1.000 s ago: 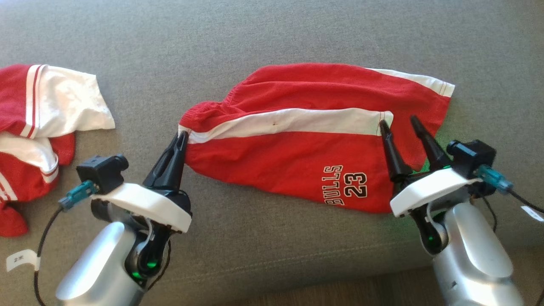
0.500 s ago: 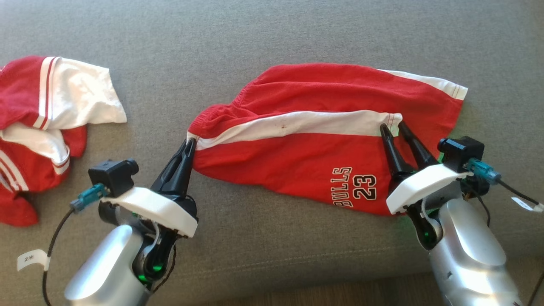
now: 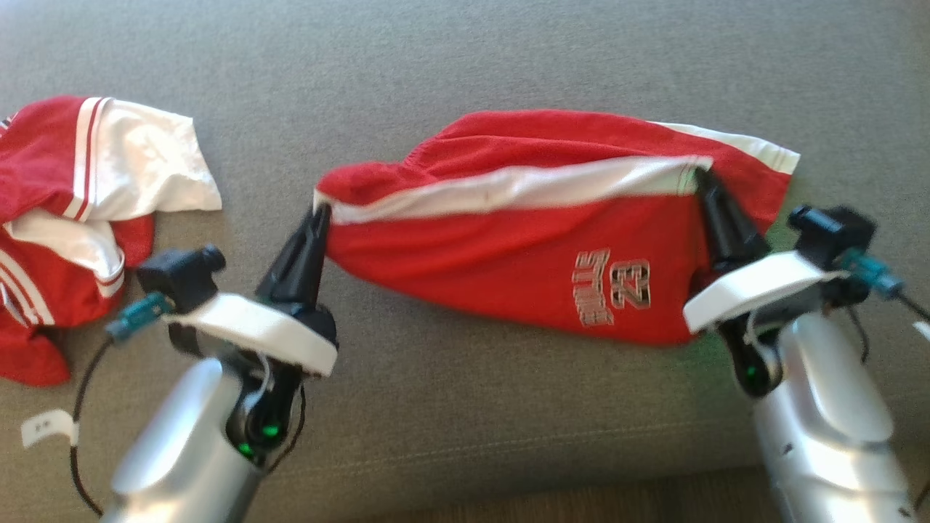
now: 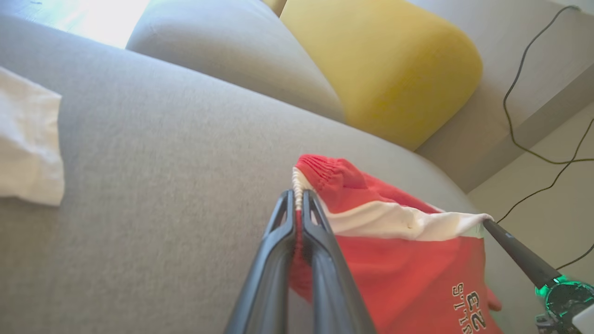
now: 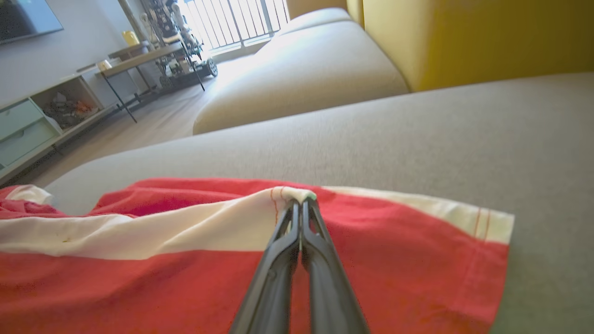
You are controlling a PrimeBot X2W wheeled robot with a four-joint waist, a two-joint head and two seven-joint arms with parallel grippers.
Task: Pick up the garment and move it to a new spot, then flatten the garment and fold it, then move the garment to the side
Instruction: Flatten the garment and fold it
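Garment: red shorts [image 3: 508,247] with a white side stripe and a "23" print lie on the sofa seat [image 3: 465,58], right of its middle, with their low edge near the front edge. The stripe is stretched between both grippers.
Grip, left end: the left gripper [image 3: 321,212] has its jaws pressed together on the waistband corner.
Grip, right end: the right gripper [image 3: 701,176] has its jaws pinched on the stripe's hem.
Head view alone: a second garment [image 3: 73,203], red and white, is bunched at the seat's left edge, well apart from the shorts.
Left wrist view alone: a yellow cushion [image 4: 385,65] stands beyond the back edge, with dark cables [image 4: 507,109] to its right.
Right wrist view alone: another seat [image 5: 301,79], a table [image 5: 139,53] and a shelf unit [image 5: 28,130].
Open room: bare seat behind the shorts and between the two garments.
Containers: an open shelf compartment holds items too blurred to name.
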